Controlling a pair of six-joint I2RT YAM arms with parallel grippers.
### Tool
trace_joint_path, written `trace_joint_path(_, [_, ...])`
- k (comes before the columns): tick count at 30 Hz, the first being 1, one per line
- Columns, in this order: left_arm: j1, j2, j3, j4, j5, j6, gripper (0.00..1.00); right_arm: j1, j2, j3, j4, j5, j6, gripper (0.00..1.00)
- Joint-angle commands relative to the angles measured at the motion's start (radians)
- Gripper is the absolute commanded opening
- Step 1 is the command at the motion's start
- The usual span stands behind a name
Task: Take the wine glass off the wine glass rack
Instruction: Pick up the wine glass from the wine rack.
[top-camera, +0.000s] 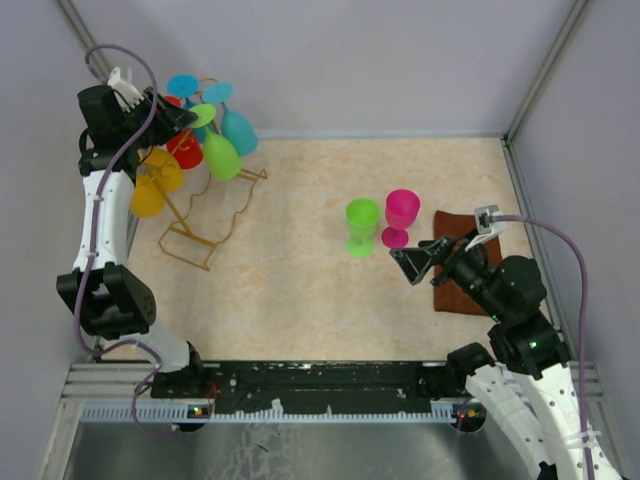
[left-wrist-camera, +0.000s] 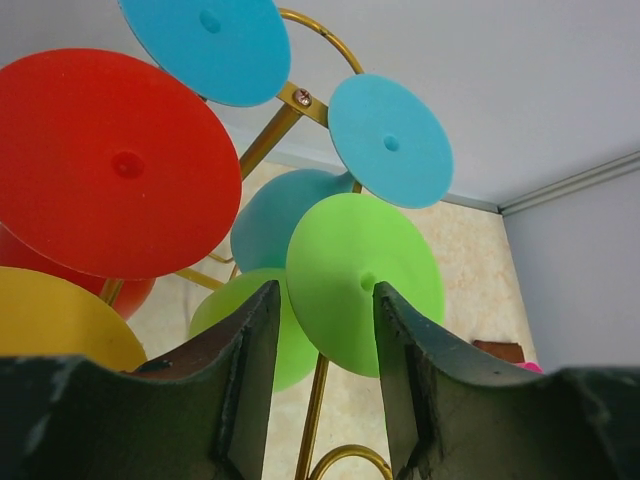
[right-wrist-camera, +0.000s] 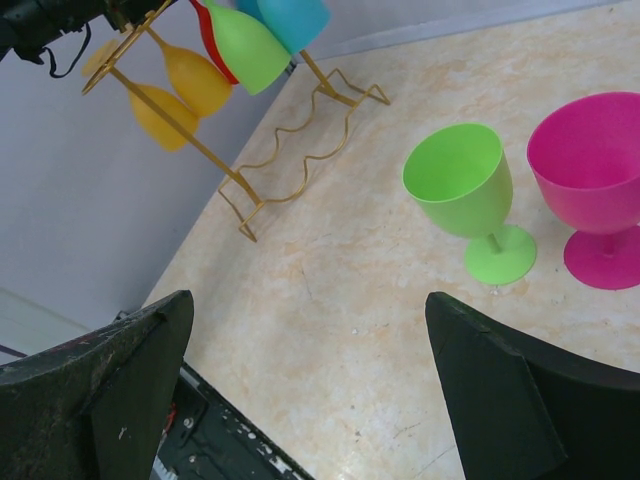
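Left hand (left-wrist-camera: 325, 295) unclenched astride hanging lime-green plastic wine glass (left-wrist-camera: 340, 250) on golden wire rack (left-wrist-camera: 268, 135); risk of dislodging neighbouring glasses (left-wrist-camera: 120, 165) through off-centre clench.

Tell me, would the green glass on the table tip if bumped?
Probably: the green glass has a wide bowl on a thin stem and small foot. It looks plastic, so likely light and hard to break.

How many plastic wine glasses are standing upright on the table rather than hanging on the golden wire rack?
2. A lime-green plastic wine glass stands right of the table's centre. A magenta plastic wine glass stands just right of it, apart. None seems hidden.
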Motion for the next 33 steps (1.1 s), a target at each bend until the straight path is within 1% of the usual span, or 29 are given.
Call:
trace_joint_path(1, [0.006, 0.006, -0.015, 0.046, 0.026, -0.018, 0.48, -0.001, -0.011, 0.033, 0.059, 0.006, -0.001, 0.99])
trace_joint_path(5, [0.007, 0.006, -0.035, 0.078, 0.052, -0.034, 0.45, -0.001, -0.01, 0.033, 0.057, 0.007, -0.002, 0.99])
trace_joint_path(8, [0.007, 0.006, -0.043, 0.089, 0.055, -0.048, 0.42, -0.001, -0.011, 0.033, 0.056, 0.007, -0.004, 0.99])
trace_joint_path(14, [0.006, -0.004, -0.054, 0.103, 0.046, -0.063, 0.37, -0.001, -0.012, 0.031, 0.056, 0.008, -0.003, 0.99])
trace_joint_path(22, [0.006, -0.025, -0.091, 0.14, 0.036, -0.099, 0.27, -0.001, -0.015, 0.03, 0.05, 0.014, -0.005, 0.99])
trace_joint_path(33, [0.006, -0.05, -0.117, 0.165, 0.04, -0.13, 0.18, -0.001, -0.015, 0.029, 0.049, 0.015, -0.005, 0.99])
